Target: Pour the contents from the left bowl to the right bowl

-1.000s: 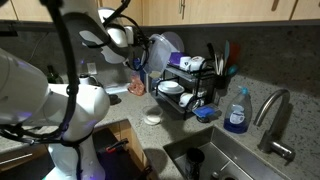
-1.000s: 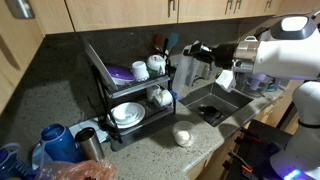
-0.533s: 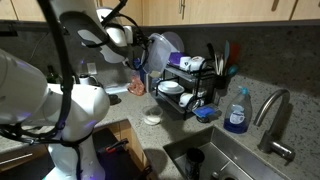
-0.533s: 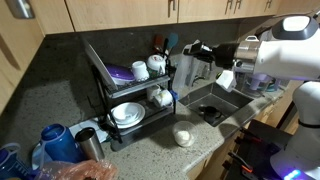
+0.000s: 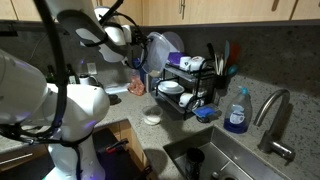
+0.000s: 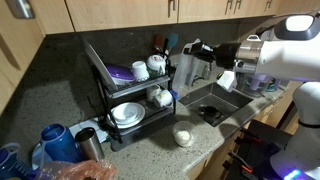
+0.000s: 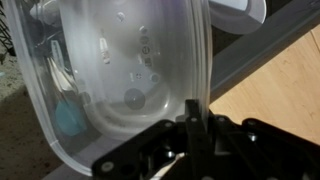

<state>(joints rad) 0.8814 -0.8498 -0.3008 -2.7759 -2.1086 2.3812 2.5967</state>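
Dark stone counter (image 6: 145, 155) lies well below our pincer (image 7: 192, 118). We pinch the clear bowl (image 7: 120, 70) tight by its rim, up in the air. It looks light, thin and slippery, so the rim is the best place to hold.

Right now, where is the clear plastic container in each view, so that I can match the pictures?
In an exterior view: the clear plastic container is at upper centre, just left of the dish rack.
In an exterior view: it is at centre, just right of the dish rack.
Wrist view: it fills left and centre, its rim in the end effector.
Shared landmark: the dish rack, not clear in the wrist view.
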